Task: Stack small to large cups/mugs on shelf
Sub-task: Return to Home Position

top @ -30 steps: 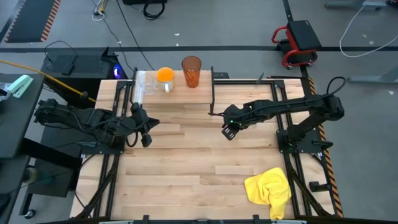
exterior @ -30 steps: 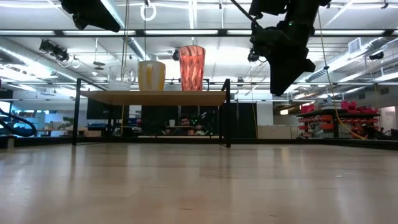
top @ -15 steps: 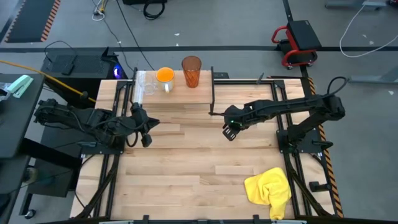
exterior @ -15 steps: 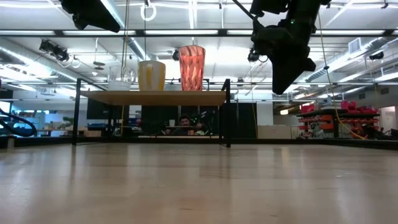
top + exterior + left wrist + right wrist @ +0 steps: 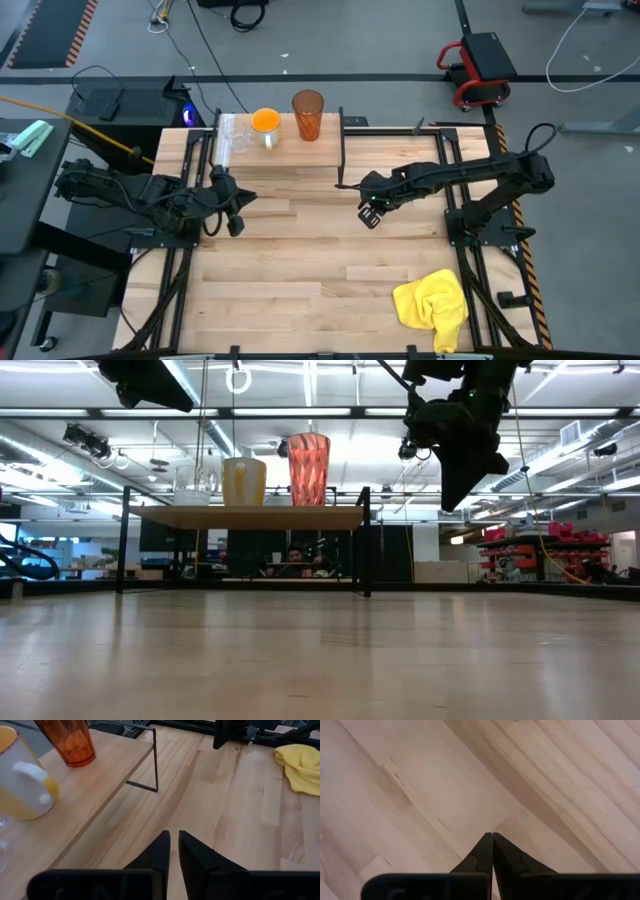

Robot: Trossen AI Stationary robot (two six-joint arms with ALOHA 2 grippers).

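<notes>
Three stood on shelf (image 5: pixel 300 152), far tabletop edge: glass (image 5: pixel 230 137), mug (image 5: pixel 265 122), tumbler (image 5: pixel 308 115), ascending; left gripper (image 5: pixel 173 836), right gripper (image 5: pixel 492 836) pinched empty, clear though stacking was not done.

Three cups (image 5: pixel 265 122), one shelf (image 5: pixel 300 160), one cloth (image 5: pixel 435 300), two arms (image 5: pixel 130 188)

Yellow cloth (image 5: pixel 432 303) on tabletop (image 5: pixel 300 275)
</notes>
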